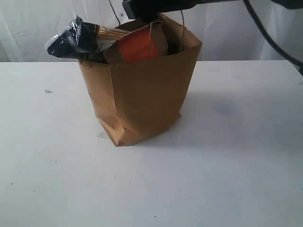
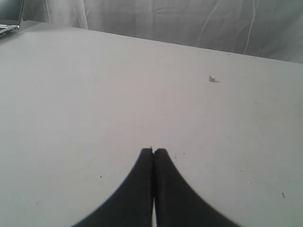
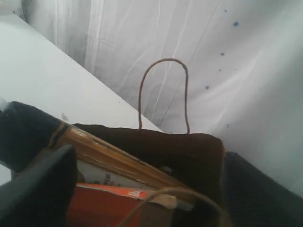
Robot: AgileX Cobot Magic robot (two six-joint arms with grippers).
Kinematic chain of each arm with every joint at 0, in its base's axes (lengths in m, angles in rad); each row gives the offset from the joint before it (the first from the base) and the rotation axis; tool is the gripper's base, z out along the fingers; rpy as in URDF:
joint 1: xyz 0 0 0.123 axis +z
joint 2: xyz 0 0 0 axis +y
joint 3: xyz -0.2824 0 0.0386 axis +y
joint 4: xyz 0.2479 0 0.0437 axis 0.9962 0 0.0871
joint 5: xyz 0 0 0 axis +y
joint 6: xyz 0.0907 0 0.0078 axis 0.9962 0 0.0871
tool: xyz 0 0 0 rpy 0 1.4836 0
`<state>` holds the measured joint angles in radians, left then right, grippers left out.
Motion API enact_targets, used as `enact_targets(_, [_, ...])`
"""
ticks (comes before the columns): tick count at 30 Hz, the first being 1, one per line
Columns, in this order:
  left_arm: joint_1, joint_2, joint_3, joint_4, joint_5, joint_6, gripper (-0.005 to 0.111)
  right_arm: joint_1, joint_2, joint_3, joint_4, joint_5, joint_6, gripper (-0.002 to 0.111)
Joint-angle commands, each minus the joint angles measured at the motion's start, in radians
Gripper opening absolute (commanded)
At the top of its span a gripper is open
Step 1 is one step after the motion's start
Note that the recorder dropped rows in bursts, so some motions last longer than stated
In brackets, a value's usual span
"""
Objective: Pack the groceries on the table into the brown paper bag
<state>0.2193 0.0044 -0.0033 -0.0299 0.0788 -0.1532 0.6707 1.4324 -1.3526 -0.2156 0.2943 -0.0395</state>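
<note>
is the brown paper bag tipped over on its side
No, the brown paper bag stands upright on the table, with the pasta packet and orange-label pouch poking out of its top.

A creased white curtain [image 1: 227, 33] fills the background, marked with small blue dots [image 3: 235, 23]. A laptop's corner [image 2: 10, 23] shows near it. A tiny pale crumb [image 2: 212, 79] lies alone.
</note>
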Motion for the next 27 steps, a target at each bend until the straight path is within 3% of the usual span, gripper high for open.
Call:
enact_targets(1, [0.0,-0.004,0.003,0.003,-0.003,0.0,0.0,-0.005,-0.036,-0.001,-0.138,0.068,0.002,0.072])
enact_targets(5, [0.0,-0.004,0.003,0.003,-0.003,0.0,0.0,-0.006,-0.04,-0.001,-0.296,0.19,0.095,0.067])
enact_targets(9, [0.0,-0.004,0.003,0.003,-0.003,0.0,0.0,-0.013,-0.036,-0.001,-0.451,0.269,0.281,0.055])
enact_targets(18, [0.0,-0.004,0.003,0.003,-0.003,0.0,0.0,-0.057,-0.032,-0.001,-0.49,0.304,0.341,0.0])
enact_targets(23, [0.0,-0.004,0.003,0.003,-0.003,0.0,0.0,-0.137,-0.032,-0.001,-0.503,0.321,0.43,0.0])
enact_targets(27, [0.0,-0.004,0.003,0.003,-0.003,0.0,0.0,-0.262,-0.032,-0.001,-0.508,0.338,0.43,0.0])
